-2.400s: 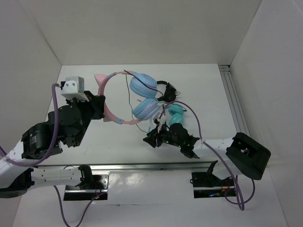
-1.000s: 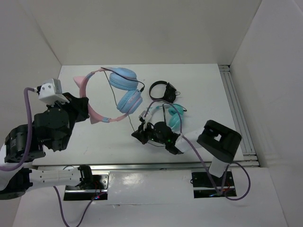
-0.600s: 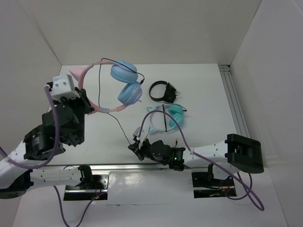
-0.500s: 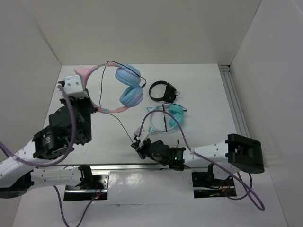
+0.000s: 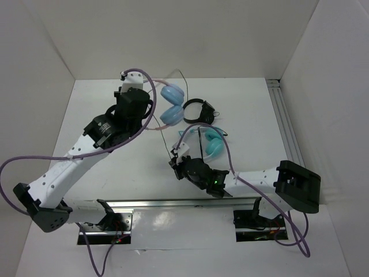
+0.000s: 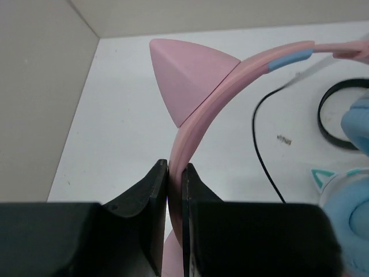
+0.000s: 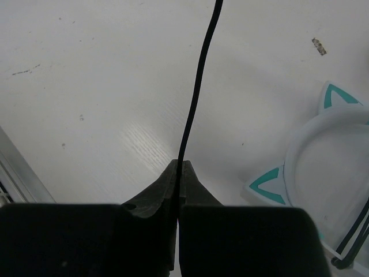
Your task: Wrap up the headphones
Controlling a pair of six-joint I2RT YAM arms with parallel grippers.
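The headphones' two light-blue ear cups (image 5: 171,104) hang at the back middle of the table, and my left arm hides most of the pink headband. My left gripper (image 5: 144,112) is shut on the pink headband (image 6: 230,75), just below a pink cat ear (image 6: 187,78), in the left wrist view (image 6: 174,173). A blue cup (image 6: 357,118) shows at that view's right edge. My right gripper (image 5: 175,161) sits low near the front middle. It is shut on the thin dark cable (image 7: 199,81), which runs up and away from the fingertips in the right wrist view (image 7: 179,167).
A teal-cupped pair with a white band (image 5: 210,143) lies just right of my right gripper; its band and teal cat ears also show in the right wrist view (image 7: 323,144). A small black pair (image 5: 199,109) lies behind it. A metal rail (image 5: 173,203) runs along the table's near edge.
My left arm has moved the headphones a little further back and stretched out. My right gripper has closed on the cable and shifted slightly back and left.
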